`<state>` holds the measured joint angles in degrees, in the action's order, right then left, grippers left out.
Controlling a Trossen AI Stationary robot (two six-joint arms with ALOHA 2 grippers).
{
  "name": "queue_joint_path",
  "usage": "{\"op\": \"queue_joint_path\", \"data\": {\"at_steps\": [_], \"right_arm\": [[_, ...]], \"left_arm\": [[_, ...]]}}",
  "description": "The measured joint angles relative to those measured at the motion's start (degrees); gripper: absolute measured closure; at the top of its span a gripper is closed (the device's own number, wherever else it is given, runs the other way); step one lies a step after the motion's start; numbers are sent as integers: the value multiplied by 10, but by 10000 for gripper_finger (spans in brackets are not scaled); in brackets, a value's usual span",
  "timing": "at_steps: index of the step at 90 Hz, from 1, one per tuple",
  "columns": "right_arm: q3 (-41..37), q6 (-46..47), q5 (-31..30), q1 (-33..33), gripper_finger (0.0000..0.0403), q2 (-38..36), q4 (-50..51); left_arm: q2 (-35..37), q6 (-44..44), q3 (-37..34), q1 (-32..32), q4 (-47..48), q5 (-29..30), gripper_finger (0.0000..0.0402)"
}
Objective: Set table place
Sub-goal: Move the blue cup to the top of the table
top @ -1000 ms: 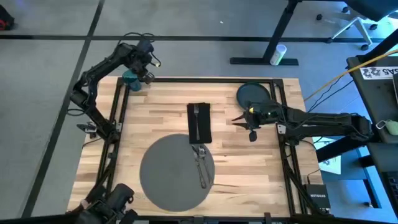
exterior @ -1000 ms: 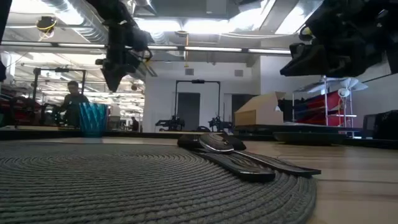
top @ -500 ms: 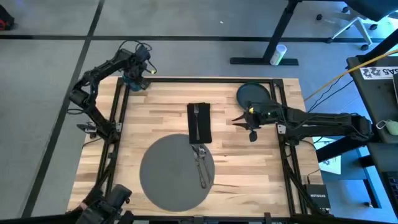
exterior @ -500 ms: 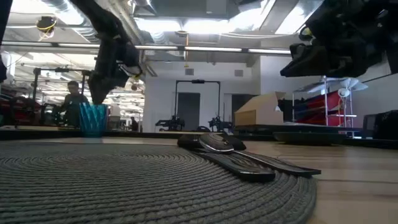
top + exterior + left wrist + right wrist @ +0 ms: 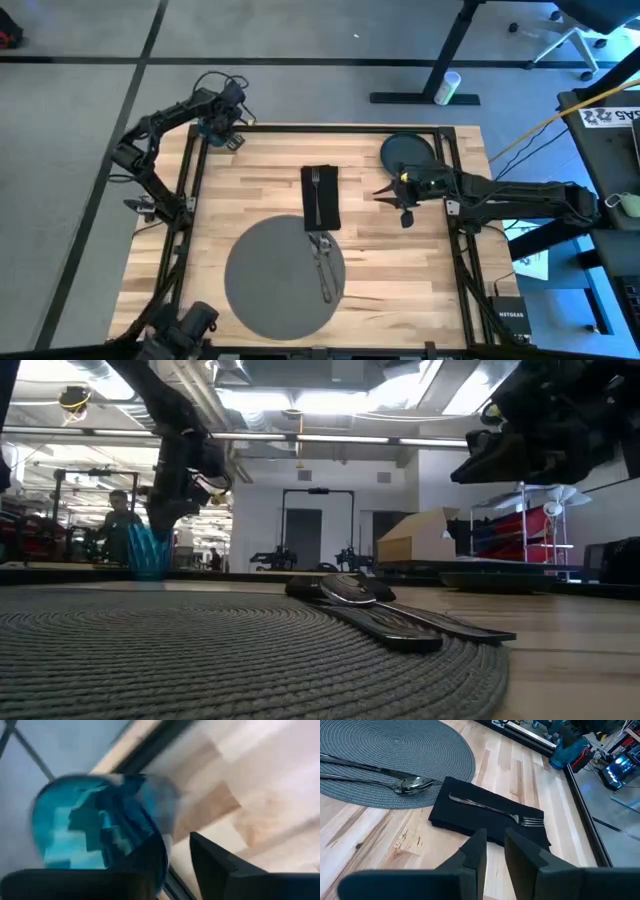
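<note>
A teal cup (image 5: pixel 95 825) stands at the table's far left corner, its base on the wood in the low view (image 5: pixel 148 555). My left gripper (image 5: pixel 222 128) is down over it, open around its wall. A black napkin (image 5: pixel 320 200) lies mid-table with a fork (image 5: pixel 495 810) on it. The spoon and a second utensil (image 5: pixel 324 262) rest on the round grey mat (image 5: pixel 270 285). The dark plate (image 5: pixel 408 153) sits at the far right. My right gripper (image 5: pixel 380 192) hovers partly open beside the plate, pointing toward the napkin. My left gripper has the cup's wall at the rim (image 5: pixel 166 851) between its two fingers. One finger (image 5: pixel 145 862) is inside the cup and the other (image 5: pixel 215 865) is outside. The fingers come from above, pointing down. The cup stands upright on the table.
Black frame rails (image 5: pixel 190 180) run along the table's left and right (image 5: pixel 455 230) edges and close behind the cup. Bare wood (image 5: pixel 400 270) lies to the right of the mat. A person (image 5: pixel 118 520) is in the room beyond the table.
My left gripper has moved toward the table's far left corner and down. It went from above and to the right of the cup onto the cup's rim. The cup, utensils and right arm have stayed where they were.
</note>
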<state>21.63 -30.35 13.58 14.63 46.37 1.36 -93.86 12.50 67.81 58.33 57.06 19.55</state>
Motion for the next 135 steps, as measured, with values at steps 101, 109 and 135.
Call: {"op": "queue_joint_path", "data": {"at_steps": [101,109,135], "right_arm": [[0,-16,0,0,349,0,-17],[0,-16,0,0,349,0,-17],[0,-15,0,0,349,0,-12]], "left_arm": [[-239,95,405,-235,86,-93,401],[-266,103,441,-245,90,-93,401],[-317,92,504,-273,81,-135,402]]}}
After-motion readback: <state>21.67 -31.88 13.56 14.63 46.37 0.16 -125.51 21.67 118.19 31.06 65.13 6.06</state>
